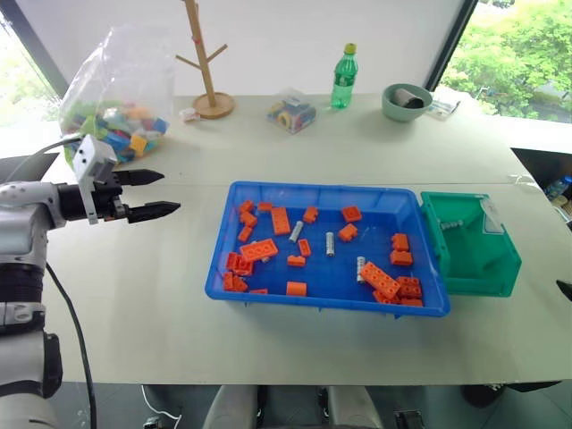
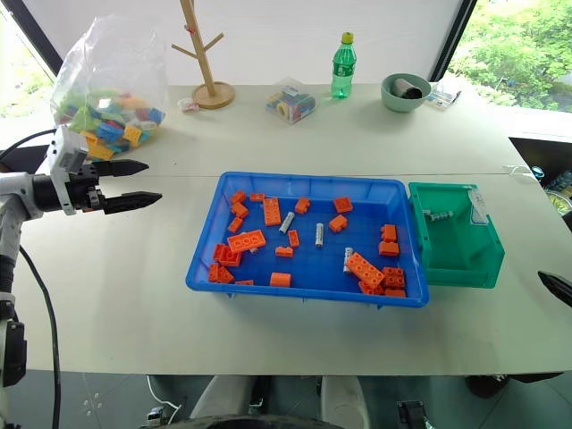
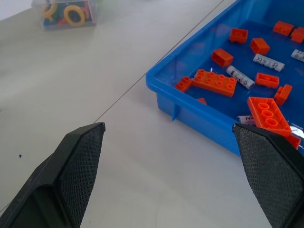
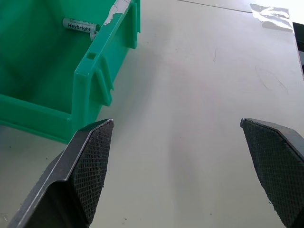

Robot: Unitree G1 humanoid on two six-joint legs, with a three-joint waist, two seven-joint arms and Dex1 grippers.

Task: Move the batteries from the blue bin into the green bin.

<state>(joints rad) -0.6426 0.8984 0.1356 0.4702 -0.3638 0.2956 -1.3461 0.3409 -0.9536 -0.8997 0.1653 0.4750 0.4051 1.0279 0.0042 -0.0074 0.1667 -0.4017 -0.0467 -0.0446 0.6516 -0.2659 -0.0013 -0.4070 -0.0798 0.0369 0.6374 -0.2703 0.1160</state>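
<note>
Three batteries (image 1: pixel 330 244) lay among the orange bricks (image 1: pixel 258 250) in the blue bin (image 1: pixel 234 274) on the counter (image 1: pixel 143 304), and two more sat in the far corner of the green bin (image 1: pixel 514 268), which stood touching the blue bin's right end. I had my left claw (image 1: pixel 153 194) hovering over the bare counter left of the blue bin, fingers spread and empty — my right claw (image 4: pixel 178 156), likewise released and holding nothing, hung just beside the green bin's outer wall.

Blue bin (image 1: pixel 268 290); green bin (image 1: pixel 500 268); orange bricks (image 1: pixel 259 249); silver-grey batteries (image 1: pixel 330 243).
</note>
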